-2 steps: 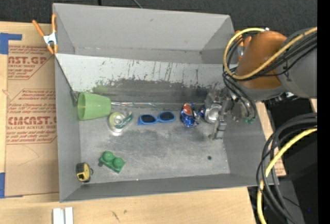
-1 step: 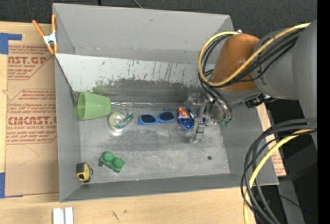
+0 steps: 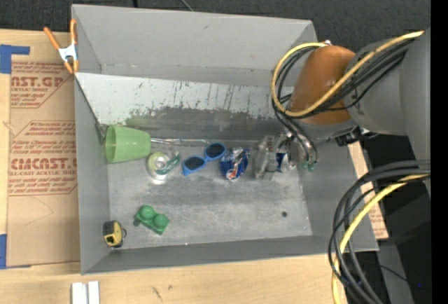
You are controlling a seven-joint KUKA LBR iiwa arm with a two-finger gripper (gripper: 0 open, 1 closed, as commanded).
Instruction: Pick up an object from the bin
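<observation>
My gripper (image 3: 278, 155) is low over the bin floor at the right, close to the back wall. Something small and blue shows right at it, and I cannot tell whether it is held. Just left of the gripper lies a crumpled blue, white and red packet (image 3: 234, 164). Further left along the same row is a blue two-lobed plastic piece (image 3: 203, 160).
Along the back wall to the left lie a clear round piece (image 3: 160, 164) and a light green cup (image 3: 127, 144) on its side. A green toy (image 3: 152, 218) and a yellow and black tape measure (image 3: 113, 233) sit near the front left corner.
</observation>
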